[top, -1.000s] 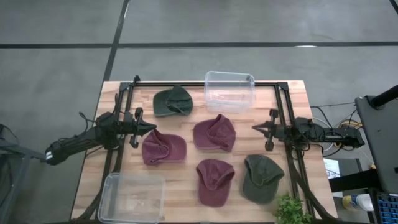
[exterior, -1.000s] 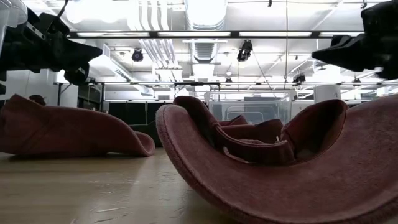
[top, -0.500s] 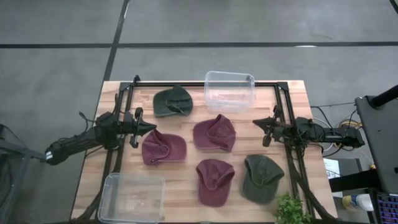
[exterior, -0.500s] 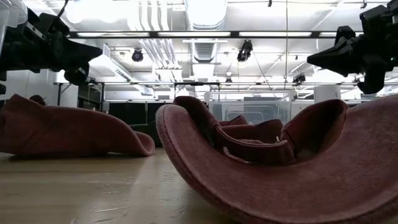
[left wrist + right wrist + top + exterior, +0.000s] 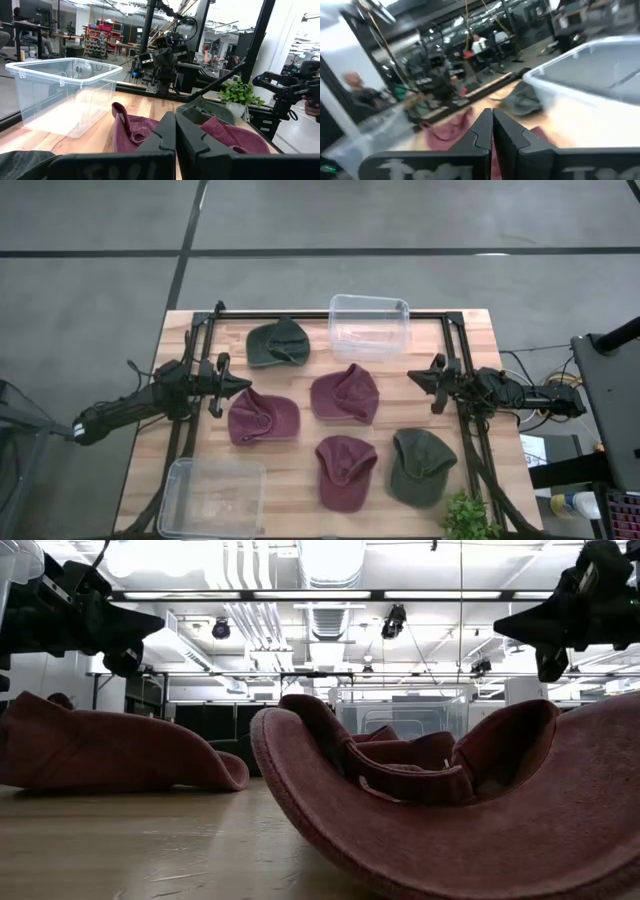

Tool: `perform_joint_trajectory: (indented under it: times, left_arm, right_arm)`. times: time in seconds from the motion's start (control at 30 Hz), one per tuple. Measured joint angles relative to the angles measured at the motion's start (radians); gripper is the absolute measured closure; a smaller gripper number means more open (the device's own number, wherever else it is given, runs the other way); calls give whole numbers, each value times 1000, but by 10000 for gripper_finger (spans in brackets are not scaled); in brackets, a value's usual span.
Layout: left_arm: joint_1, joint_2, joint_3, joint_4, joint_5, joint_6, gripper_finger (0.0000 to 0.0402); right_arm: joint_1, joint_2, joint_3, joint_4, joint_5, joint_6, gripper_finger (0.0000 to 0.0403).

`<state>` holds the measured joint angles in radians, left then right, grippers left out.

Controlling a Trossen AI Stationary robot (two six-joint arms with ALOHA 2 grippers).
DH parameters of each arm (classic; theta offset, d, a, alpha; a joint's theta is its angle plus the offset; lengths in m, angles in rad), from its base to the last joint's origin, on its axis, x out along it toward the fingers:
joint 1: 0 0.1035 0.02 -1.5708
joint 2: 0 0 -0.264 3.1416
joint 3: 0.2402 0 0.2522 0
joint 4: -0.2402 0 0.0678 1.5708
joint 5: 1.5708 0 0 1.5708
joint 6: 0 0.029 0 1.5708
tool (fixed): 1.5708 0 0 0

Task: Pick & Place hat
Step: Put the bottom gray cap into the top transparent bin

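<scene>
Maroon hats [image 5: 344,395] lie untouched — both tools [image 5: 236,386] [image 5: 414,378] hover closed.

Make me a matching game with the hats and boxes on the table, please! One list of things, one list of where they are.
Things:
1. dark green hat
2. olive green hat
3. clear box
4. clear tub

Places (seen from above):
A. near left corner of the table
B. far edge, in the middle, beside the dark green hat
C. near right, next to the small plant
D. far side, left of the clear box

Pairs: 1-D, 2-C, 3-B, 4-A
</scene>
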<state>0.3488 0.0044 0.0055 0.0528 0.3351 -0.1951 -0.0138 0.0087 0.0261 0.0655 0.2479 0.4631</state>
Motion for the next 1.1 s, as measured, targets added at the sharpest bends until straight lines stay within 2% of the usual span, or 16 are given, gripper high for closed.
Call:
perform_joint_trajectory:
  times: [0.27, 0.4, 0.53, 0.7, 0.8, 0.9, 1.1]
  left_arm:
    - [0, 0, 0, 0, 0, 0, 402]
    - [0, 0, 0, 0, 0, 0, 402]
    - [0, 0, 0, 0, 0, 0, 402]
    - [0, 0, 0, 0, 0, 0, 402]
    - [0, 0, 0, 0, 0, 0, 402]
    - [0, 0, 0, 0, 0, 0, 402]
    - [0, 0, 0, 0, 0, 0, 402]
  right_arm:
    - [1, 52, 0, 93, -151, 276, 394]
    - [1, 140, 0, 156, -171, 354, 390]
    - [11, 280, 19, 201, -194, 413, 361]
    - [29, 487, 145, 197, -206, 421, 303]
    - [30, 611, 269, 75, -244, 464, 271]
    - [30, 732, 417, -181, -309, 528, 248]
    - [92, 953, 662, -536, -415, 691, 237]
